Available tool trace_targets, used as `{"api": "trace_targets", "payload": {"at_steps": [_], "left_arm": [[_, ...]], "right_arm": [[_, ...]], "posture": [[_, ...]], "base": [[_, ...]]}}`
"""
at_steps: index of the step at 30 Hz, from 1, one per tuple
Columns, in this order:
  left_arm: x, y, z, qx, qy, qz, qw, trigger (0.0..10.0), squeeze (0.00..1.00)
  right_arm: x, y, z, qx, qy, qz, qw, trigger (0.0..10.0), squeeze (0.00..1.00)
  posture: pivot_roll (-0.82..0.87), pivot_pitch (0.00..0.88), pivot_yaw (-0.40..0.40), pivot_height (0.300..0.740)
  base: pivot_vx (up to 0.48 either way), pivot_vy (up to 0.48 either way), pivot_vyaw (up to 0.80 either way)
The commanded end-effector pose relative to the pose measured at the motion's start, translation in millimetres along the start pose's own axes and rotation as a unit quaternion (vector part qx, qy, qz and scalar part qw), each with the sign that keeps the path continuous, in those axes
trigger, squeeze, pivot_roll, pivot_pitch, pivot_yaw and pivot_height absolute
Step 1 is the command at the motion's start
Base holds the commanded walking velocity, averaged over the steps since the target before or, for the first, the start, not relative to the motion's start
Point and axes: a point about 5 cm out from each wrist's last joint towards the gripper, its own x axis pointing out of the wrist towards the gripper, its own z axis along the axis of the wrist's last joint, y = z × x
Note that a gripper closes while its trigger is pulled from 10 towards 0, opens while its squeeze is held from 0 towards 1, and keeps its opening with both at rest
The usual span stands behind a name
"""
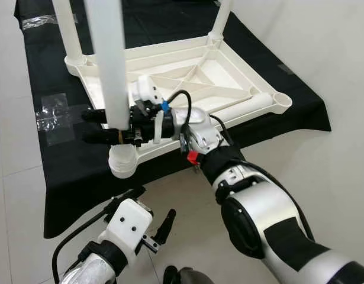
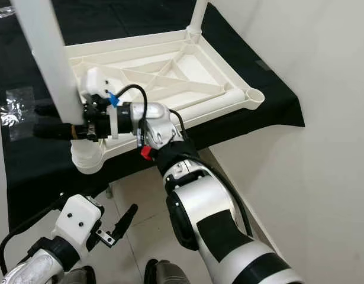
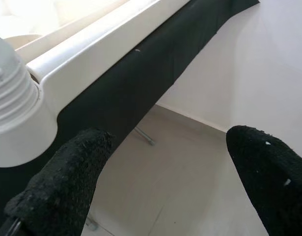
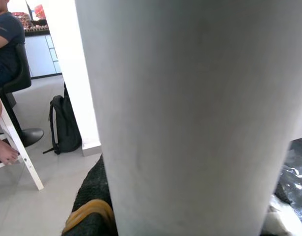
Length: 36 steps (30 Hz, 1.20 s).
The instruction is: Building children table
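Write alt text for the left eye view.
The right gripper clamps a white table leg standing in the corner socket of an upturned white tabletop on a black cloth. The left gripper hangs open below, above the floor.

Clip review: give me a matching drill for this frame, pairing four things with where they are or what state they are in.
Things:
1. right hand
2. left hand
3. loose leg
4. black cloth

States:
A. lying flat inside the upturned tabletop
B. open, at about table height
C. closed around an upright leg
D. spread under the tabletop

Pairs: 1-C, 2-B, 3-A, 4-D
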Motion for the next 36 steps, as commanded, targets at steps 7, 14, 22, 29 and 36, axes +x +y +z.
{"api": "trace_targets", "payload": {"at_steps": [7, 14, 22, 29, 36], "left_arm": [[-0.4, -2.8, -2.0, 0.0, 0.009, -0.011, 1.0, 10.0, 0.0], [0.4, -0.7, -1.0, 0.008, 0.008, -0.009, 1.0, 10.0, 0.0], [1.9, 2.2, -1.5, 0.011, 0.007, -0.01, 1.0, 10.0, 0.0], [3.6, 1.8, -2.4, 0.012, 0.005, -0.009, 1.0, 10.0, 0.0], [5.0, 1.7, -3.0, 0.011, 0.003, -0.004, 1.0, 10.0, 0.0]], "right_arm": [[-16.7, 8.1, -51.1, 0.107, 0.023, -0.074, 0.991, 10.0, 0.0], [-24.4, -17.0, -48.9, 0.104, 0.021, -0.32, 0.941, 10.0, 0.0], [-49.7, -34.4, -52.4, 0.095, 0.056, -0.577, 0.809, 10.0, 0.0], [-51.4, -34.5, -46.9, 0.066, 0.057, -0.735, 0.673, 10.0, 0.0], [-38.8, -25.8, -41.1, 0.103, 0.024, -0.834, 0.542, 10.0, 0.0]], "posture": [[0.18, 0.263, -0.208, 0.74], [0.18, 0.263, -0.205, 0.74], [0.18, 0.261, -0.199, 0.74], [0.18, 0.257, -0.204, 0.74], [0.19, 0.247, -0.208, 0.74]], "base": [[0.0, 0.0, 0.0], [0.0, 0.0, 0.0], [0.0, 0.0, 0.0], [0.0, 0.0, 0.0], [0.0, 0.0, 0.0]]}}
